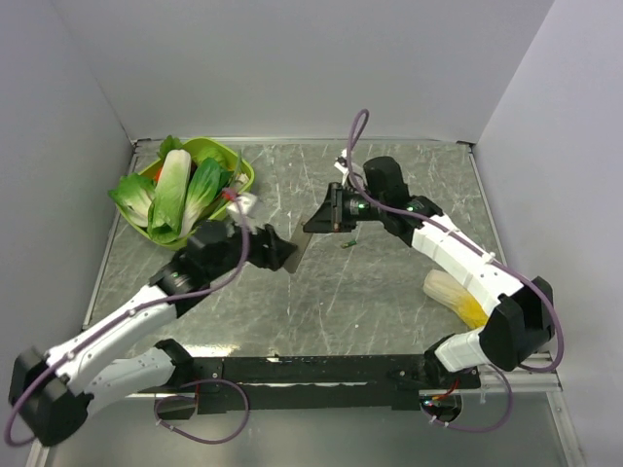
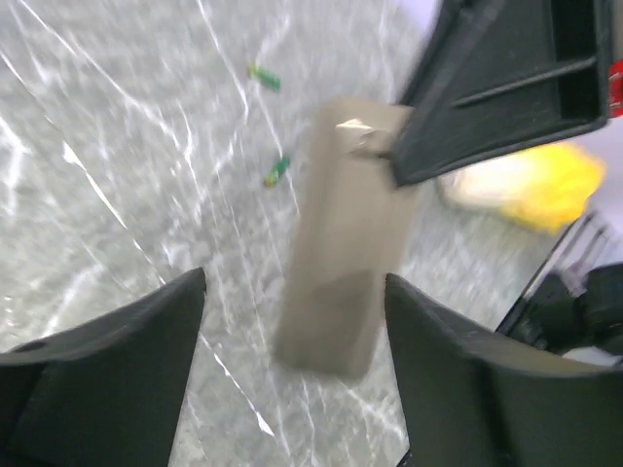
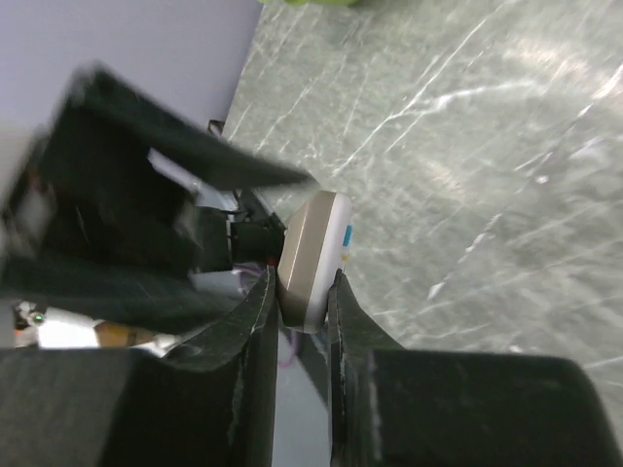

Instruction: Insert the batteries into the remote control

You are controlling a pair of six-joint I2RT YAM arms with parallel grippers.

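The remote control (image 2: 341,253) hangs above the table with its grey-brown reverse side toward the left wrist camera. My right gripper (image 3: 302,292) is shut on one end of it, and its white face edge (image 3: 336,243) shows there. My left gripper (image 2: 292,292) is open. Its fingers (image 2: 146,341) stand on either side of the remote's free end without touching it. In the top view the remote (image 1: 303,251) spans between the left gripper (image 1: 277,251) and the right gripper (image 1: 316,222). Two green batteries (image 2: 264,76) (image 2: 277,170) lie on the table beyond; one shows in the top view (image 1: 347,243).
A green bowl (image 1: 219,146) of leafy vegetables stands at the back left. A cream-white and yellow lump (image 1: 453,297) lies at the right by the right arm, and also shows in the left wrist view (image 2: 545,185). Grey walls close in the table on three sides.
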